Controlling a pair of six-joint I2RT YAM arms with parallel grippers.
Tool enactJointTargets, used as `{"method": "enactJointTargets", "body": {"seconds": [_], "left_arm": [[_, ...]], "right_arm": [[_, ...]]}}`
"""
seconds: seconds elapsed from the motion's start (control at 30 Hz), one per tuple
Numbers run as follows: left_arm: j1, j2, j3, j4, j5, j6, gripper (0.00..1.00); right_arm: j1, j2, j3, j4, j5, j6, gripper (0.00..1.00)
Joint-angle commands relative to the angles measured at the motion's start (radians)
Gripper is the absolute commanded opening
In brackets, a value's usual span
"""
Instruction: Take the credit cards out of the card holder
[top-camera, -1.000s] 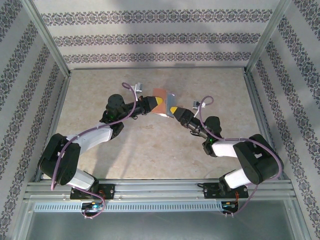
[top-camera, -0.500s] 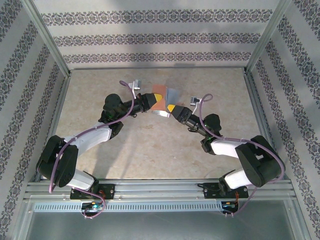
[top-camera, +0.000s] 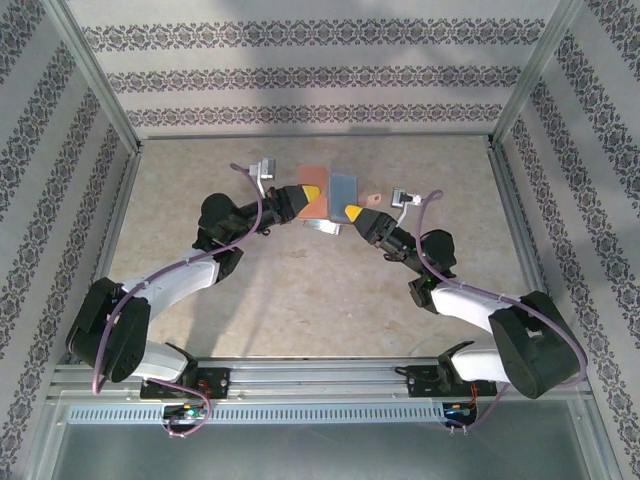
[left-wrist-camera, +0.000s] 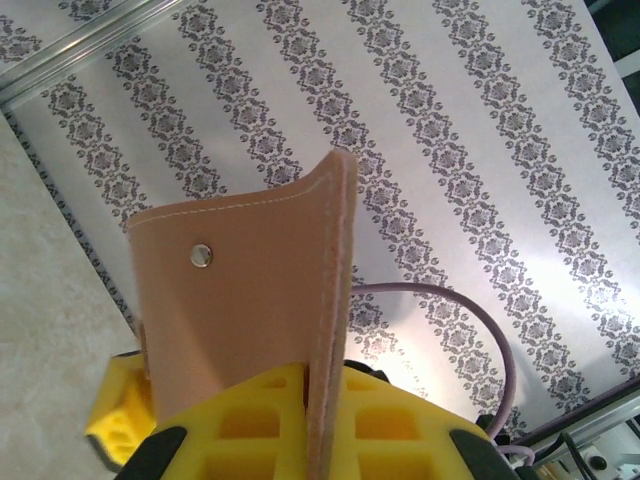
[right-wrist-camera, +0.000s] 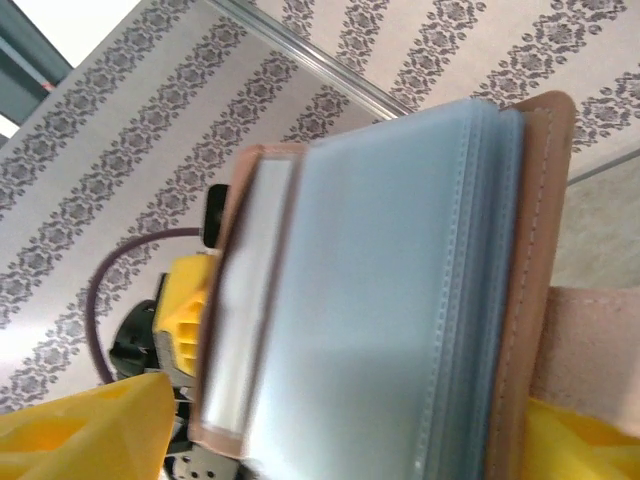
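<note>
card holder held open above the far-middle table, between both arms | left gripper pinches its brown flap, right gripper is closing around the blue-grey panel side | likely light, floppy (flap curls), slick pockets | you hold the flaps firmly and pull cards by their exposed edges

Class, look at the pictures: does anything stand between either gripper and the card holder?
Nothing visible does. The left gripper clamps the brown flap of the card holder, and the right gripper has its fingers on either side of the blue-grey panel.
</note>
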Motion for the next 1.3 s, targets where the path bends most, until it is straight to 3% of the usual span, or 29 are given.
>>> {"method": "enactJointTargets", "body": {"seconds": [0.0, 0.27, 0.57, 1.27], "left_arm": [[0.011, -0.023, -0.022, -0.016, 0.001, 0.028, 0.00], [0.016, -0.037, -0.055, -0.070, -0.008, 0.069, 0.00], [0.016, -0.038, -0.053, -0.115, 0.001, 0.112, 0.00], [0.018, 0.014, -0.068, -0.156, -0.013, 0.154, 0.00]], "right_arm": [[-0.002, -0.037, 0.003, 0.061, -0.019, 0.004, 0.74], [-0.018, -0.098, 0.001, -0.026, -0.009, -0.018, 0.60], [-0.030, -0.164, 0.001, -0.155, 0.012, -0.056, 0.59], [-0.050, -0.210, 0.003, -0.241, 0.016, -0.072, 0.40]]}}
